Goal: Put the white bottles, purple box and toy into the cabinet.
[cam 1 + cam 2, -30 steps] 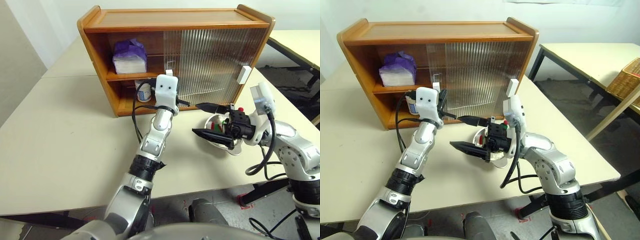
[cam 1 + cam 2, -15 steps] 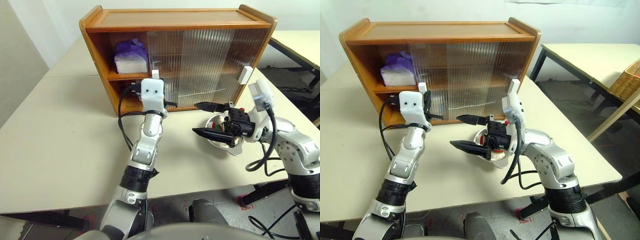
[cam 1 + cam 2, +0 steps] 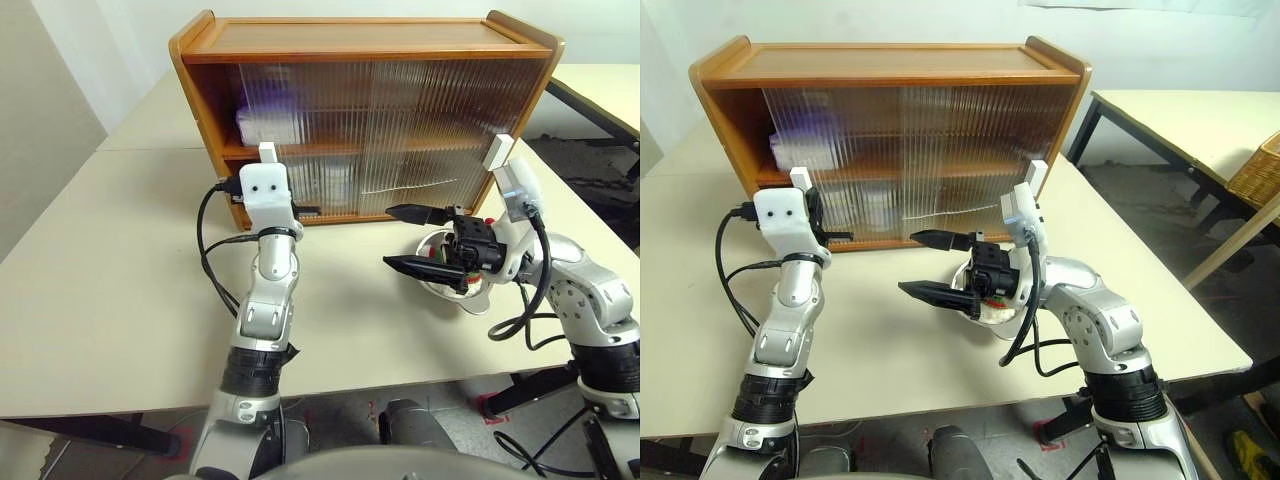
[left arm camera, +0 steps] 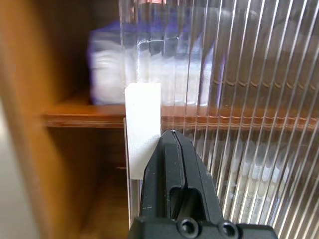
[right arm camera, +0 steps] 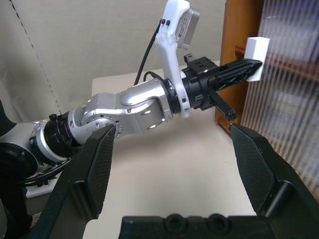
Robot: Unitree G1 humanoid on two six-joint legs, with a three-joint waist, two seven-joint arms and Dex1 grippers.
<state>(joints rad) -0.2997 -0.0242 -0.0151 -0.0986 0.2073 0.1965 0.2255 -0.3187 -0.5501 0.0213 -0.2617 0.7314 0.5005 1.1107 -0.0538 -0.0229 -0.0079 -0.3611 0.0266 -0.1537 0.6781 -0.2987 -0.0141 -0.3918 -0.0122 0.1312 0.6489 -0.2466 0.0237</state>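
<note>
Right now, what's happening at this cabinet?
The robot's left claw, shut, is pressed against the white block handle of the left sliding door on the cabinet, which now covers nearly the whole front. The purple box shows dimly behind the ribbed panel on the upper shelf. The right claw hangs open above the table, holding nothing, next to a steel bowl with red and green inside.
</note>
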